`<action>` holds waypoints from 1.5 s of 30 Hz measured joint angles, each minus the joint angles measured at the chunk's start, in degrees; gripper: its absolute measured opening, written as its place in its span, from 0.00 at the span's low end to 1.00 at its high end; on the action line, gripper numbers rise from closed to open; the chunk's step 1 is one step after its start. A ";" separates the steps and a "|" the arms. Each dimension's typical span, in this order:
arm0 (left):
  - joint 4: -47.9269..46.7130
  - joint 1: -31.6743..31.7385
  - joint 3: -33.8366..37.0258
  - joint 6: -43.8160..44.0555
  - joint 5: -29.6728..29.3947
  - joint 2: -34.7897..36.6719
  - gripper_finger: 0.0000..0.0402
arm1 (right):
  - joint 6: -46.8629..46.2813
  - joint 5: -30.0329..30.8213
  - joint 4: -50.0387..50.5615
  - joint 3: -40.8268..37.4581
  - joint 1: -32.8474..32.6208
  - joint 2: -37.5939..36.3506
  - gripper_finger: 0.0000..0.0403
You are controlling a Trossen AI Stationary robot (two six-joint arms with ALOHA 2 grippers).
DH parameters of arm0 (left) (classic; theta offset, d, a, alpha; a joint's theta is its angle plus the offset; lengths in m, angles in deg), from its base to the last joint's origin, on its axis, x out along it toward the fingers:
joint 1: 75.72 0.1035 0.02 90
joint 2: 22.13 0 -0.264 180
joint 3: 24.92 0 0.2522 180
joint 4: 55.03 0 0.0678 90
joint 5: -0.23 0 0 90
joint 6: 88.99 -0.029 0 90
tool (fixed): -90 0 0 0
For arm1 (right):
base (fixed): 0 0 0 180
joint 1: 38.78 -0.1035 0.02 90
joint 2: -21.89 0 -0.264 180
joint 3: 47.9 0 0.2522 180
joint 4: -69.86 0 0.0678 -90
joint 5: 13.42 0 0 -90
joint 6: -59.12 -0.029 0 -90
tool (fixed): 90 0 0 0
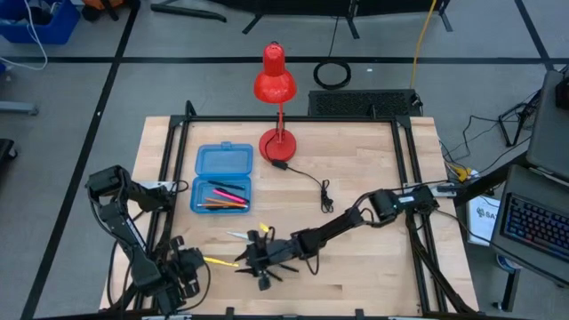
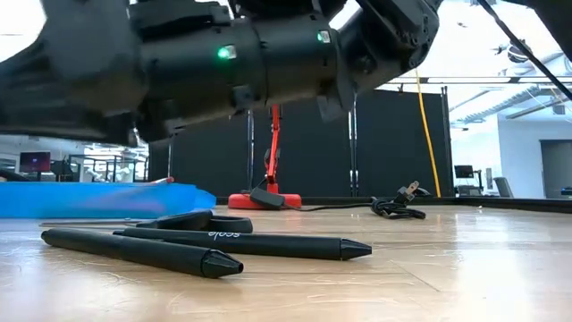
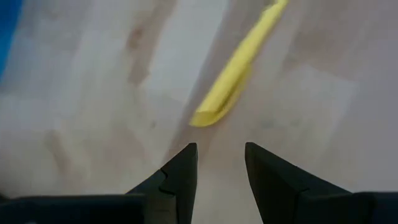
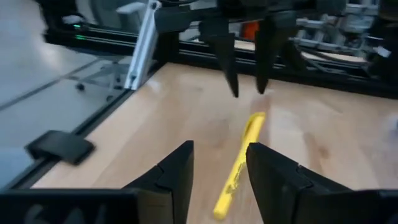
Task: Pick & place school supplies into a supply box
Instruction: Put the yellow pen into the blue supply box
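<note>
A yellow marker-like stick [image 1: 220,262] lies flat on the wood between my two grippers. My left gripper [image 3: 221,155] is open, pointing down at the table just short of one end of the yellow stick [image 3: 239,68]. My right gripper [image 4: 221,158] is open and low, facing the other end of the yellow stick [image 4: 239,165], with the left gripper's fingers [image 4: 227,56] beyond it. Black pens [image 2: 241,243] and scissors [image 1: 242,236] lie on the table under my right arm. The open blue supply box [image 1: 222,178] holds orange and pink pencils.
The red desk lamp [image 1: 276,89] stands at the far side, and its black cord [image 1: 324,197] trails onto the middle of the table. Black frame rails [image 1: 164,169] run along the table's left and right sides. Bare wood [image 1: 373,267] lies toward the near right.
</note>
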 joint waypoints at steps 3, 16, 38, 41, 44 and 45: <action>-0.09 0.00 0.60 -0.50 -0.23 0.00 0.35 | 0.48 0.14 0.07 0.53 -0.46 1.09 0.35; 1.02 0.20 3.59 -0.12 -0.04 0.00 0.35 | -1.71 0.34 -1.34 3.90 -0.65 6.34 0.36; 2.36 3.37 3.57 -4.33 -2.49 0.00 0.35 | -2.75 1.29 5.59 9.06 -0.52 8.88 0.41; 2.64 3.79 3.57 -5.10 -1.96 0.00 0.35 | -2.57 2.03 7.58 10.45 -0.52 9.34 0.41; 3.60 4.00 3.58 -5.30 -1.97 0.00 0.35 | -2.24 3.52 7.75 10.45 -0.52 9.42 0.41; 4.23 4.00 3.70 -5.64 -1.91 0.00 0.35 | -2.46 3.61 7.81 10.45 -0.43 9.42 0.41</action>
